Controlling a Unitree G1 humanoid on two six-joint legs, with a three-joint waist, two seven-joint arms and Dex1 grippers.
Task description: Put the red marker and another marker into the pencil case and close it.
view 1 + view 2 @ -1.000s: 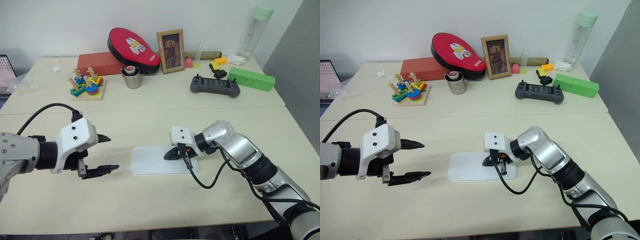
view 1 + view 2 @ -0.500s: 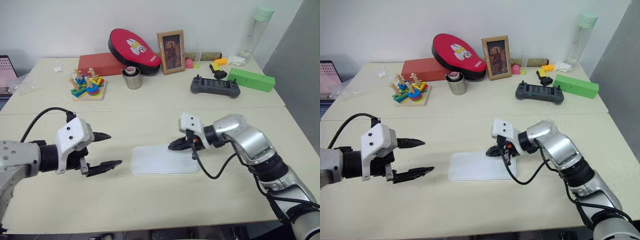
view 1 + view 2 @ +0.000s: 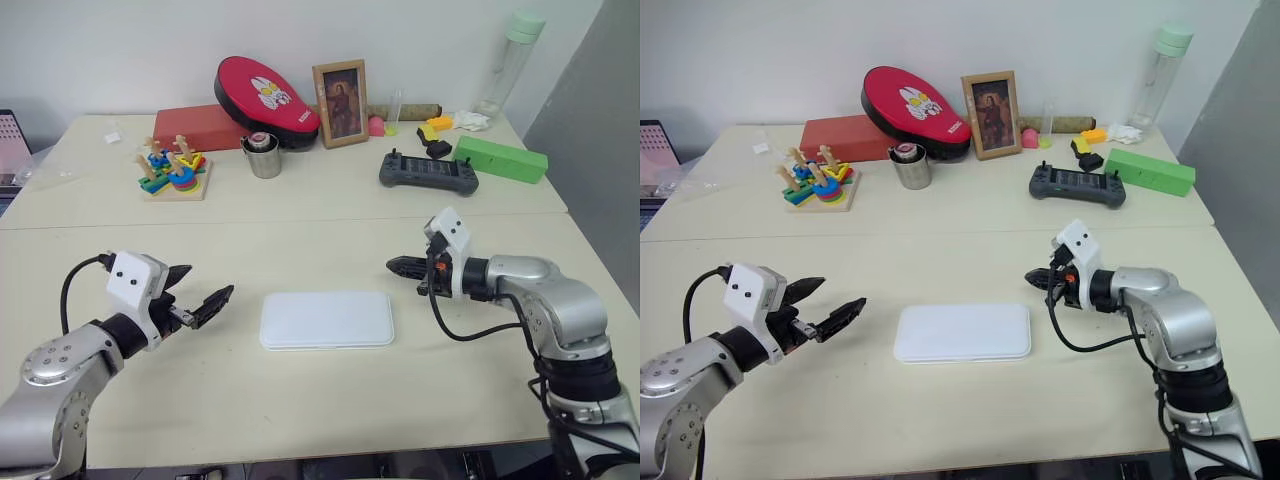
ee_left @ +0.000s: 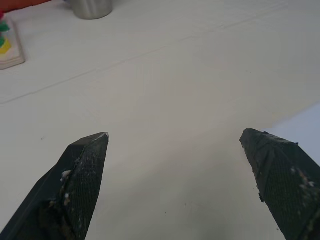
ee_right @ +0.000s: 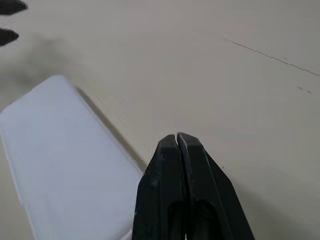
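Plainly, the pencil case [image 3: 326, 319] lies shut and flat at the lower centre of the frame, its long axis running left to right on the counter [image 3: 300, 215]. My left jaws [image 3: 200, 297] stand wide apart and empty to its left; my right jaws [image 3: 402, 266], pressed together on nothing, hover just off its upper right corner, slightly nearer. Nothing lies between. The metal cup [image 3: 265, 157], stacking toy [image 3: 172, 172] and controller [image 3: 428, 170] sit well apart, toward the top.
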